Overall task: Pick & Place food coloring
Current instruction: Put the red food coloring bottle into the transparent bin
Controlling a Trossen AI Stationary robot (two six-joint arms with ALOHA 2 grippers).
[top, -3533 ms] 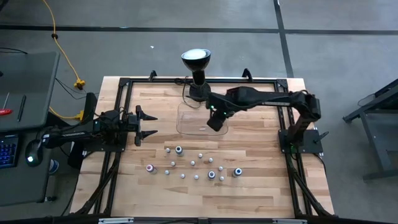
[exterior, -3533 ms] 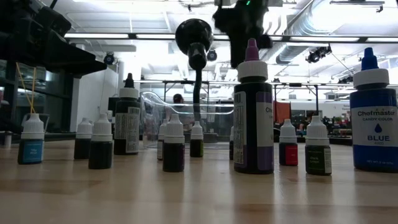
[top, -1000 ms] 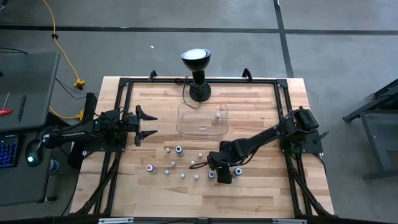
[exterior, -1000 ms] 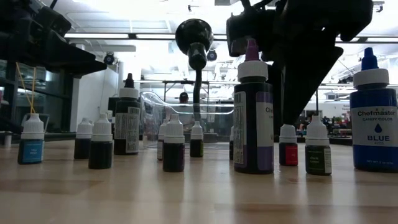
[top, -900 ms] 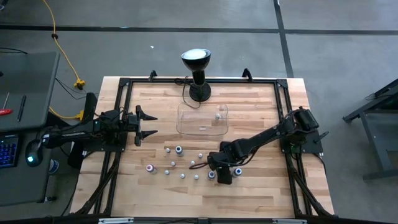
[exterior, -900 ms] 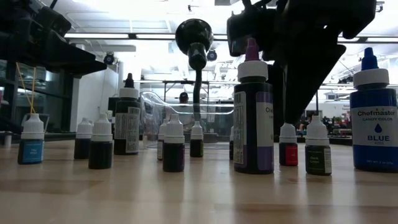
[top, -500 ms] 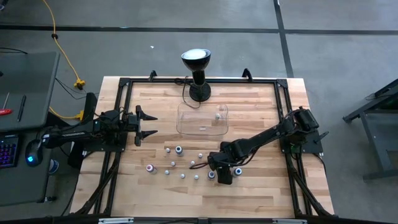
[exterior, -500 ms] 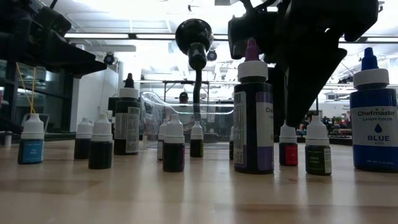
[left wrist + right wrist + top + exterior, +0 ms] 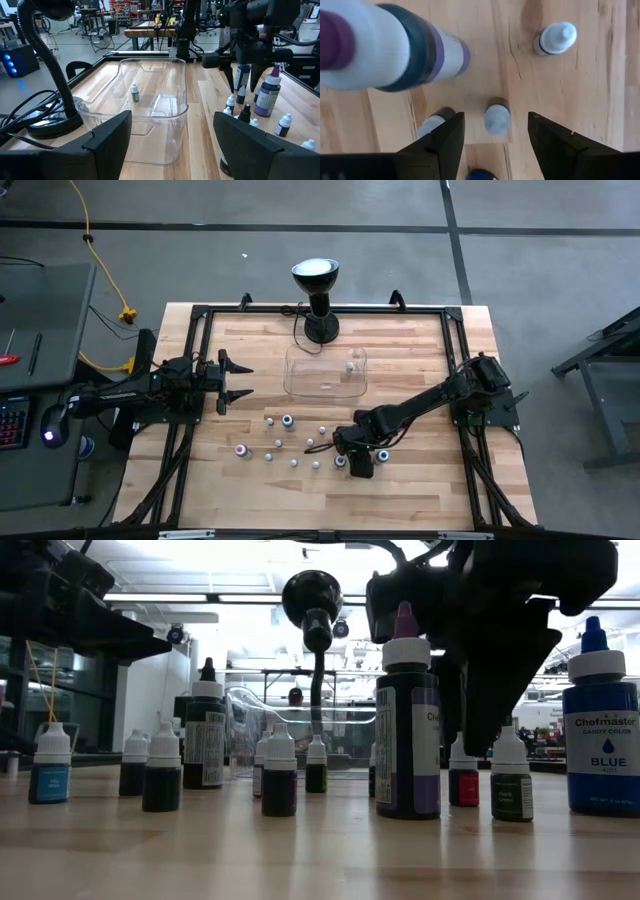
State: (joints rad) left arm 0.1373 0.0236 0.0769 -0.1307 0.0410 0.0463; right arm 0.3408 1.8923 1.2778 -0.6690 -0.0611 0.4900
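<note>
Two dark, jointed arms, matte black throughout, bolted to the black frame point(image 9: 200, 315) edging the table. Broad, flat, wedge-shaped black fingers point(image 9: 445, 137). Blocky black wrist housings.

- Black lamp point(image 9: 316, 283) stands at the worktop's point(image 9: 420, 350) far edge.
- Clear plastic tray point(image 9: 300, 375) sits just near of it.
- Yellow cable point(image 9: 84, 225) crosses the far-left floor.

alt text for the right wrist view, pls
Looking straight down past the right gripper, its two dark fingers open either side of a small white-capped bottle standing on the wood table. A large purple-tipped bottle fills the corner, and more small bottles stand nearby.
</note>
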